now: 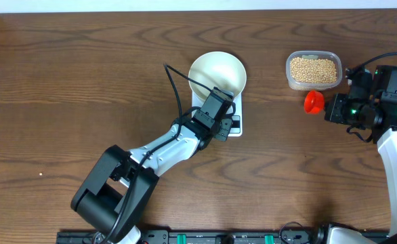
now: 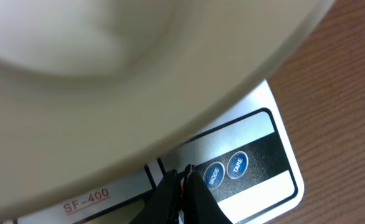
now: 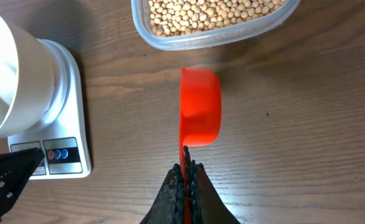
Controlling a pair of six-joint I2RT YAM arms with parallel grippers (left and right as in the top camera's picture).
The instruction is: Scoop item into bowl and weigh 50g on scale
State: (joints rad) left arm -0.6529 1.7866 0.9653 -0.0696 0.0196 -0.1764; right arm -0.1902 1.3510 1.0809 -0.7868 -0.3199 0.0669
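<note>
— On the dark wooden table (image 1: 83,81), centre frame: what stands there?

— A round white bowl (image 1: 217,73) sits on a small white scale (image 1: 236,112), covering most of its platform. Only the front strip with the display and three round buttons shows.

— And the left arm?

— It reaches in from the lower left. The left gripper (image 2: 184,177) hangs over that front strip with its fingers pressed together and nothing between them. The tips are just beside the MODE button (image 2: 213,175), with the TARE button (image 2: 237,165) next along. The wrist view does not show whether the tips touch the scale.

— Where are the beans?

— Upper right, well apart from the bowl. The tan beans (image 3: 213,12) lie in a clear plastic tub (image 1: 313,70) with rounded corners.

— The right arm?

— At the right edge. The right gripper (image 3: 185,171) is clamped tight on the thin handle of a red-orange scoop (image 3: 200,106). The scoop's cup points left, toward the scale's side, and is just short of the tub's near wall, above the bare wood between the tub and the scale.
</note>
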